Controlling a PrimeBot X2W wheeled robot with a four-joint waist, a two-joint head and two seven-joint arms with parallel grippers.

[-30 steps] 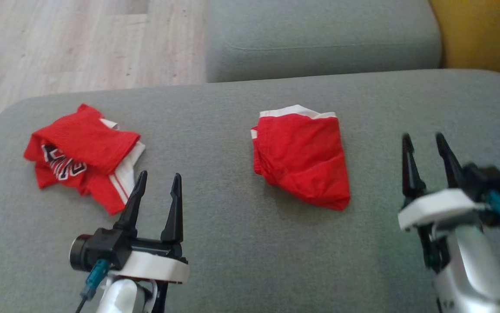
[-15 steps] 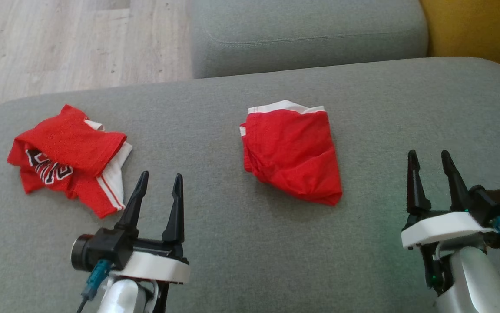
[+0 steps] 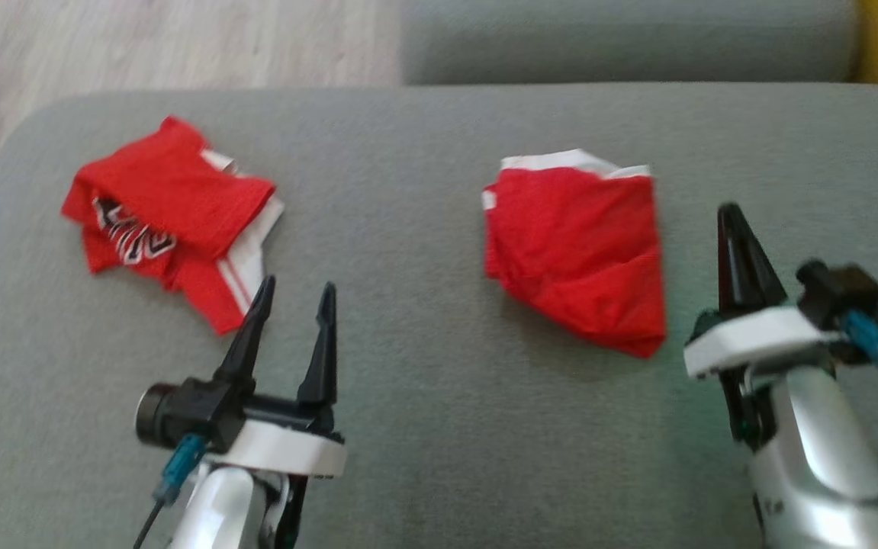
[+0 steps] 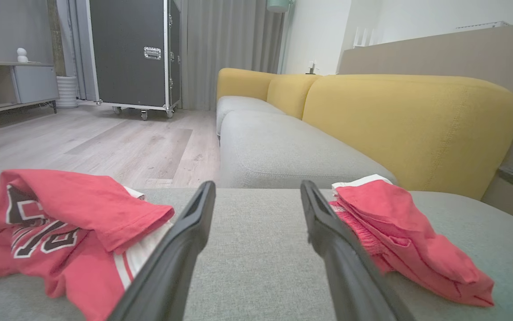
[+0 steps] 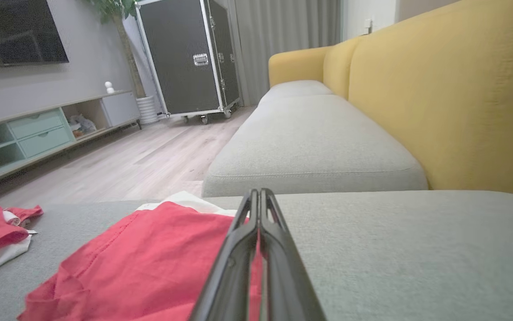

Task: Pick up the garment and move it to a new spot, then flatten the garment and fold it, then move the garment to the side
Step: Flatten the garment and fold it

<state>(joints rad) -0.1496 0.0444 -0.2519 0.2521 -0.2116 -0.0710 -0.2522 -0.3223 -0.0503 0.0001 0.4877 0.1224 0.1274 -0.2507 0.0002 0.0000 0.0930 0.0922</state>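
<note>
Head view: right claw [image 3: 730, 215] pinched shut, empty, folded red garment [image 3: 580, 252] just left of it on grey sofa [image 3: 408, 191]; left claw [image 3: 297, 284] spread wide, holding nothing, crumpled red jersey [image 3: 168, 217] just beyond its tips.

The left gripper [image 3: 297, 284] hovers with fingers spread apart — the right gripper [image 3: 728, 210] has them pressed together.

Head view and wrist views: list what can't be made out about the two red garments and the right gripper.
Printed garment: lettering half covered by its own red flap in head and left wrist views; unreadable.
Plain red garment: near edge hidden behind the right gripper fingers in right wrist view; folded, so its type is unclear.
Whether the right gripper touches the cushion: unclear, head view blurred.
</note>
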